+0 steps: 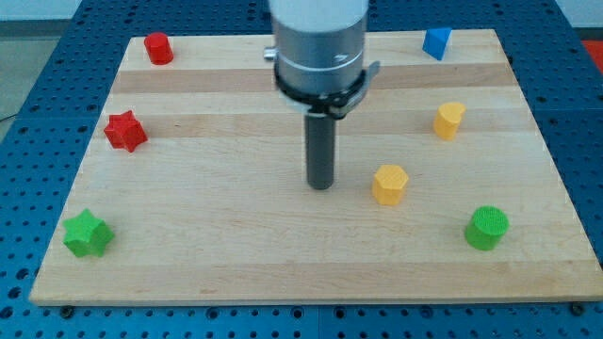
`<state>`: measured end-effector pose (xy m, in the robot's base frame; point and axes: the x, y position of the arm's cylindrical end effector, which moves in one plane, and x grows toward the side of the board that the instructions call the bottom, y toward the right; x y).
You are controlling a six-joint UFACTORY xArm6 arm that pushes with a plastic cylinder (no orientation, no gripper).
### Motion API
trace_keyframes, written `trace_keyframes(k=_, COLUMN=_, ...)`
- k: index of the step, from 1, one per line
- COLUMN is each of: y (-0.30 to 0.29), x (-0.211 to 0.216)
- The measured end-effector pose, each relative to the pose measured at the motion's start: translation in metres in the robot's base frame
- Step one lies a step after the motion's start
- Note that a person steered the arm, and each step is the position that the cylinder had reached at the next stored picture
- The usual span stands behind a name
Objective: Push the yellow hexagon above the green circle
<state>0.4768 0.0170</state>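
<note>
Now my tip (321,185) upright, just left of yellow hexagon (389,184).

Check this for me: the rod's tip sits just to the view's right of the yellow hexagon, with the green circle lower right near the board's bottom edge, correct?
Not quite. In the camera view, my tip sits just to the view's left of the yellow hexagon, not its right. The green circle is indeed lower right, near the board's bottom edge.

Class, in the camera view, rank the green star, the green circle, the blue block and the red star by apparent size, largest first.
1. green star
2. green circle, nearly the same as the green star
3. red star
4. blue block
The farther blocks may only look smaller.
</note>
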Motion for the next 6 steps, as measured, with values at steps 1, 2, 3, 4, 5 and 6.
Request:
trace_keyframes(k=1, y=0.059, x=0.0)
trace_keyframes(k=2, y=0.072, x=0.003)
trace_keyframes(k=3, y=0.04, x=0.013)
trace_keyframes(k=4, y=0.059, x=0.026)
trace_keyframes(k=5, y=0.108, x=0.026)
trace_keyframes(k=6, y=0.138, x=0.026)
